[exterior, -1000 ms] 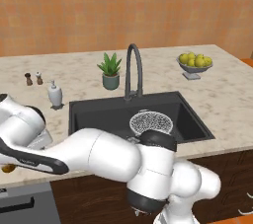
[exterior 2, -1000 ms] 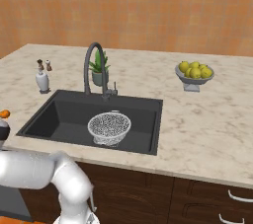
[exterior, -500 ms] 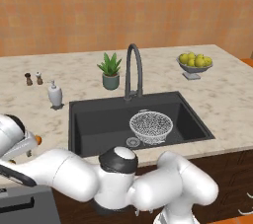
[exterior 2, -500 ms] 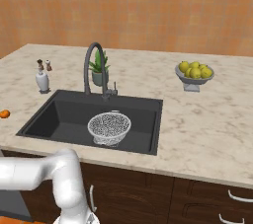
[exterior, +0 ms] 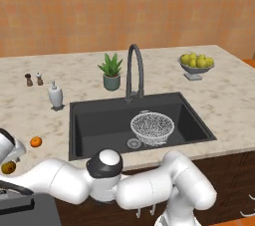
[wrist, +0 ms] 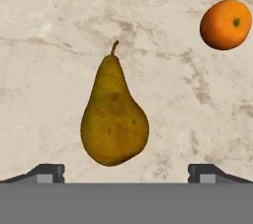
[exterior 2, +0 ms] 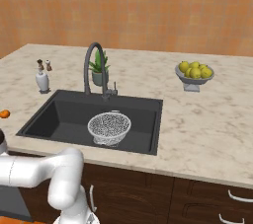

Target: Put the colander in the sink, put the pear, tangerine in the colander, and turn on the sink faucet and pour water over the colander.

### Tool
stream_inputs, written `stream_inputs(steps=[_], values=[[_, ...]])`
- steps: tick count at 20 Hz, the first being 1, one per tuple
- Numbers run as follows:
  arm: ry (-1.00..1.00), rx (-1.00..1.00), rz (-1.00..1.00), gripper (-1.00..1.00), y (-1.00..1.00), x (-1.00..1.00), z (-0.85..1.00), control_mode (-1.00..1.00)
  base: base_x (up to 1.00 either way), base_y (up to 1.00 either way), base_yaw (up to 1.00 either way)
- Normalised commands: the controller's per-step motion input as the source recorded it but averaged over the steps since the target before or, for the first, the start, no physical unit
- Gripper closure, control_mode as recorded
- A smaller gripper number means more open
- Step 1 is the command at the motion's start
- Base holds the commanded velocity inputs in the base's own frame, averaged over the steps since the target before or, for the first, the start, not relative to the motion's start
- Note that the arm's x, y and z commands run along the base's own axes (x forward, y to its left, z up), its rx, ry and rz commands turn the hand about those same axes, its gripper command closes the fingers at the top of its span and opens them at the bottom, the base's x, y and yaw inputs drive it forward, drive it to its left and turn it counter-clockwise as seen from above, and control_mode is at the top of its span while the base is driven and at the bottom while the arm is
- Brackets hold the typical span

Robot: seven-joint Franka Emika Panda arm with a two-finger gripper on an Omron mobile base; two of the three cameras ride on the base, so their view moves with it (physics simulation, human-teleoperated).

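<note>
Tool [wrist: 126, 171] jaws spread wide over the bench [wrist: 49, 30], holding nothing. Pear [wrist: 114, 117] lies between the tips, stem pointing away. Tangerine [wrist: 226, 24] sits well apart, bare marble between them. Both fruits lie near bench's left front edge. Colander [exterior: 152, 128] rests inside sink [exterior: 94, 120], beside the drain, below faucet [exterior: 134, 70].

The arm [exterior: 149, 187] is built of thick, glossy white rounded links, with a dark grey joint ring under a white cap at lower centre. Two small dark finger tips [wrist: 49, 172] have paler grey square pads.
</note>
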Motion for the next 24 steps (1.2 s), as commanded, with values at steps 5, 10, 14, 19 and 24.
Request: stream_inputs(steps=[5,10,14,19,24], values=[[-0.13,0.15,0.00,-1.00,0.00,0.10,-0.66,-1.00,0.00,0.00,0.00],[-0.19,0.14,0.00,-1.00,-0.17,-0.02,-0.49,-1.00,0.00,0.00,0.00],[-0.14,0.14,-0.04,1.00,-0.55,-0.05,-0.48,-1.00,0.00,0.00,0.00],[-0.09,0.13,-0.17,1.00,-0.92,-0.22,-0.35,-1.00,0.00,0.00,0.00],[-0.21,0.19,-0.25,1.00,-1.00,-0.28,0.05,-1.00,0.00,0.00,0.00]])
